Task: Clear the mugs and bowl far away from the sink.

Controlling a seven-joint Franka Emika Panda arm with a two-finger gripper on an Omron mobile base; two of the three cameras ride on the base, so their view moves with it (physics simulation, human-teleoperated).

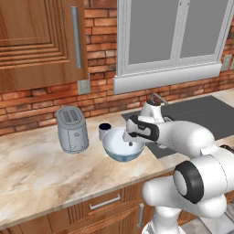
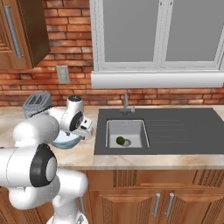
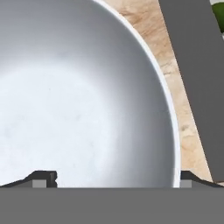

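My pincer hangs over the bowl, jaws spread as wide as they go, nothing held. In the hand view one fingertip sits over the white inside of the bowl at 7 o'clock and the other just past the rim at 5 o'clock, so I judge I'm straddling the wall on the sink side.

The bowl stands on the marble counter, close to the sink edge. The navy-rimmed mug is just behind the bowl at 11 o'clock in the left base view, very near, can't tell if touching. The toaster is further off at 9 o'clock. I can't make out the white mug.

Risks, my judgement:
- The thin, curved, slick rim means closing with the jaws off-centre could squirt the wall out, or tip the bowl.
- Holding one side of a wide bowl puts its weight far off the jaws, so it may swing or rotate when lifted.
- Coming down too low, the inner finger hits the bowl floor and shoves it toward the mug, knocking that into the toaster or over.
- Dragging instead of lifting could slide it onto the dark drainboard, the wrong way for this job.

There's a small green thing in the basin, not my concern.
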